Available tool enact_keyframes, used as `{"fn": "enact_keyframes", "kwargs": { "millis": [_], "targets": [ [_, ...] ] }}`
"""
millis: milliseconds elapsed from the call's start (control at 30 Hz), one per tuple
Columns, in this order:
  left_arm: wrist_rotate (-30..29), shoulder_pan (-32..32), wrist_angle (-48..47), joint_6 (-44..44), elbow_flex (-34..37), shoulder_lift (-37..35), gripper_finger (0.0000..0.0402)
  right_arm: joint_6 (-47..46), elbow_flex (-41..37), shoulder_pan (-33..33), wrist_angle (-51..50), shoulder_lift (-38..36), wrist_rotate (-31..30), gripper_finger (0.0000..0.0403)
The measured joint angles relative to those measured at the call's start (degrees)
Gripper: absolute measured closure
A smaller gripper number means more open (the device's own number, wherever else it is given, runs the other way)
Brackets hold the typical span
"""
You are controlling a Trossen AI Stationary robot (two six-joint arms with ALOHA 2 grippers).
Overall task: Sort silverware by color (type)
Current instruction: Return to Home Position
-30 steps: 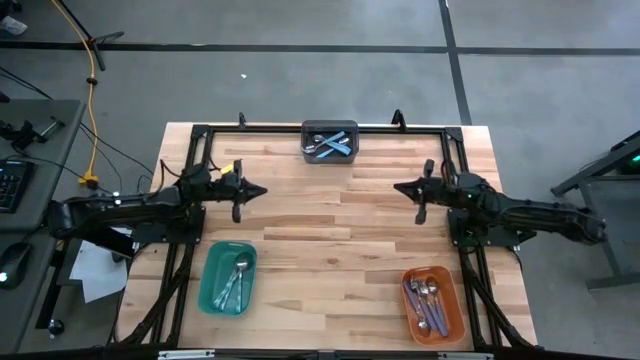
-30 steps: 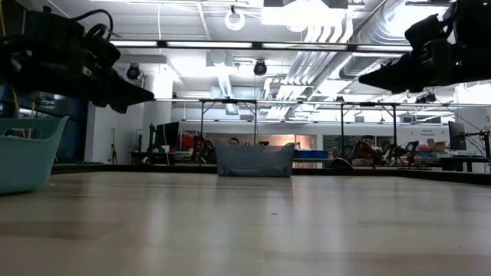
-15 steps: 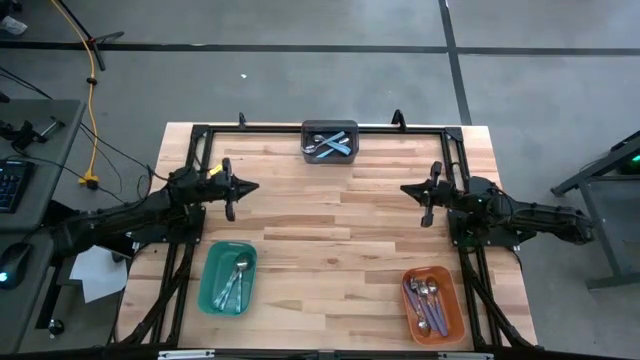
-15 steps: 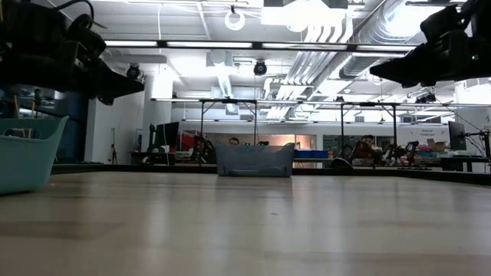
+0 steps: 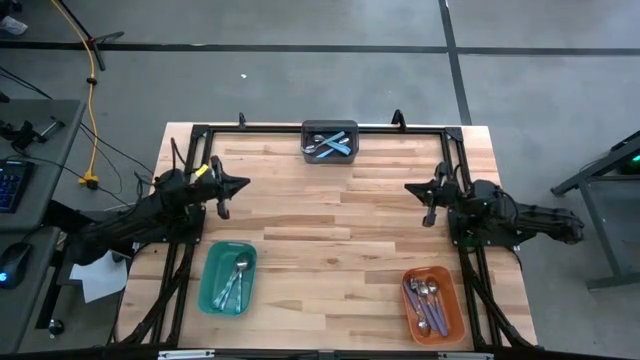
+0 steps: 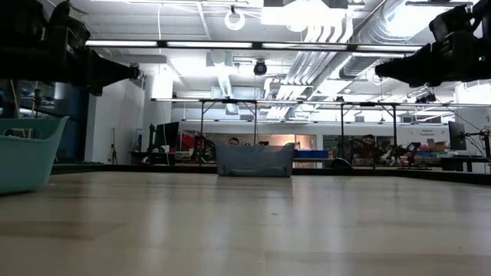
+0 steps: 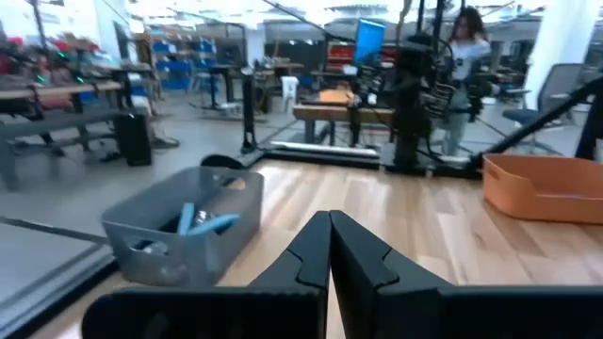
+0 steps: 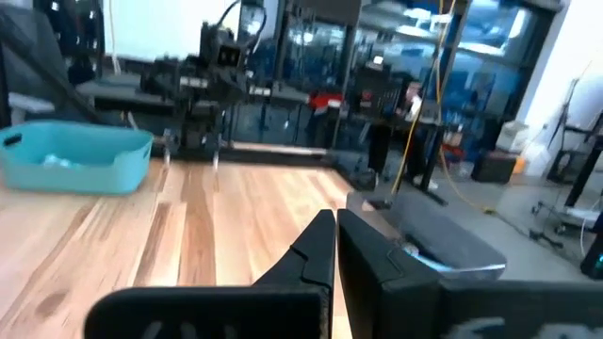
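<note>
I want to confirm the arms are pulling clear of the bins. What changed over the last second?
Both arms drew back toward their own sides of the table: the left claw moved left, the right claw moved right. Both are shut and empty; nothing was picked up or let go. The black bin, teal bin, orange bin and the spoons in them stayed put.

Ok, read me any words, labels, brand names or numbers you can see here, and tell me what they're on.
No text here can be read.
Grey bin, teal bin, orange bin: no labels show.
White sign in the room behind: too small to read.
Blue panel in the room, left wrist view: blurred, nothing legible.
</note>
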State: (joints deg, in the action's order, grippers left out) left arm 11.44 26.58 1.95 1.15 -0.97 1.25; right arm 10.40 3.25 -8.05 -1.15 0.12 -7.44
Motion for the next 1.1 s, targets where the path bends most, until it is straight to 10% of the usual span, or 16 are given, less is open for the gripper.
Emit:
{"fn": "enact_keyframes", "kwargs": {
  "millis": [1100],
  "targets": [
    [-17.74,-1.80,-0.73,6.94,0.17,4.62,0.0401,0.56,-2.72,-5.20,4.26,0.72,-6.13,0.0403]
  ]
}}
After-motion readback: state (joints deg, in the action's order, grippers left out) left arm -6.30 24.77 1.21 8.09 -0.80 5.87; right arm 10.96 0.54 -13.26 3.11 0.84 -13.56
